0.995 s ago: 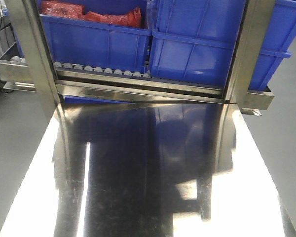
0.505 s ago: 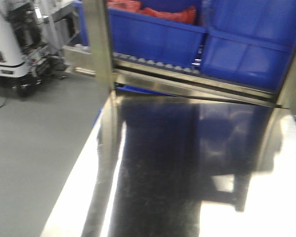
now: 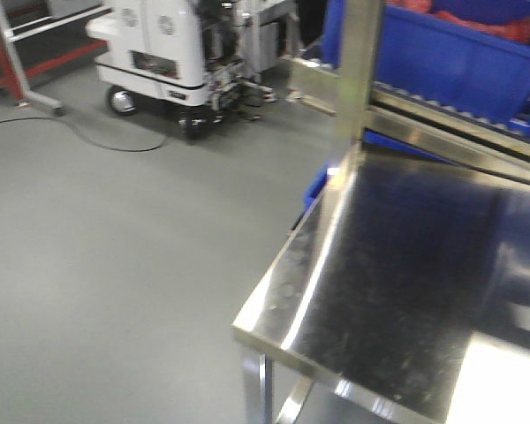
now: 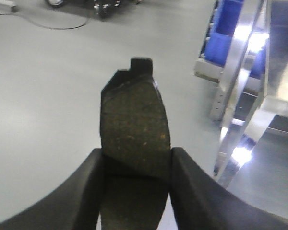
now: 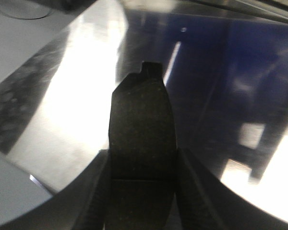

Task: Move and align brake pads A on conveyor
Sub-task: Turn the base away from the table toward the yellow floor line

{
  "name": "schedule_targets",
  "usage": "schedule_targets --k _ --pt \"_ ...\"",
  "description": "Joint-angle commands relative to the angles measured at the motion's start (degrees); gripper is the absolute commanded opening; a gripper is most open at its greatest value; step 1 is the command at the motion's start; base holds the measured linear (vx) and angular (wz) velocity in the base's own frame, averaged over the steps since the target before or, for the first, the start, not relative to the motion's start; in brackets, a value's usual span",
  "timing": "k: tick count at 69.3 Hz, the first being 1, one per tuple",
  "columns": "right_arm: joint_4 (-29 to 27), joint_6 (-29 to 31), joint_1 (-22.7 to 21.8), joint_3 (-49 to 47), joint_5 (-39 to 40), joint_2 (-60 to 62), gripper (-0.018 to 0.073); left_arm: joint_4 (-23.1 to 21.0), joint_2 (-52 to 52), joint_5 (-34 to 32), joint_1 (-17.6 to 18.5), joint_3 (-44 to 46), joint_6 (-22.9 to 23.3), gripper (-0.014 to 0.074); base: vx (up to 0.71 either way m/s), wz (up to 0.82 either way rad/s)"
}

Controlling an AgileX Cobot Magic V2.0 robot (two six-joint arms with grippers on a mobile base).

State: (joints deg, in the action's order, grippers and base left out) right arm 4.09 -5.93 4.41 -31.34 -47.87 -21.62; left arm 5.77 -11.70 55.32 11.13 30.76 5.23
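The worktop (image 3: 397,265) is cropped right and below; left hand (image 4: 137,154) and right hand (image 5: 143,153) each hide the base of a brake pad (image 4: 134,115).

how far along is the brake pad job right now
Done: both pickups. In hand: the left gripper grips one brake pad over the grey floor; the right gripper grips a second pad over the steel table. To do: a conveyor is in view, but placing and aligning remain.

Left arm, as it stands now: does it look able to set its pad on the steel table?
Probably not straight down. The left hand, shut on its brake pad, hangs over floor; the steel table lies off to one side. Nothing stands between them, so a sideways reach looks open.
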Motion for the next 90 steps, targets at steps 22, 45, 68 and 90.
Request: schedule_targets --k 22,45,68,90 --pt "0.62 0.29 -0.44 -1.63 4.42 -0.35 -0.0004 0.11 -0.52 -5.18 -0.18 1.34 -0.14 -0.0006 -0.21 0.62" --pt "0.62 0.29 -0.44 -1.63 3.04 -0.35 -0.0004 0.11 -0.52 -5.18 -0.18 1.34 -0.14 -0.0006 -0.21 0.7" --pt "0.62 0.29 -0.44 -1.63 2.11 -0.35 -0.0004 0.11 -0.52 -5.18 -0.18 1.34 -0.14 -0.0006 -0.21 0.82" --pt "0.62 0.29 -0.44 -1.63 2.11 -0.35 -0.0004 0.11 -0.52 -5.03 -0.18 1.34 -0.14 -0.0006 -0.19 0.73"
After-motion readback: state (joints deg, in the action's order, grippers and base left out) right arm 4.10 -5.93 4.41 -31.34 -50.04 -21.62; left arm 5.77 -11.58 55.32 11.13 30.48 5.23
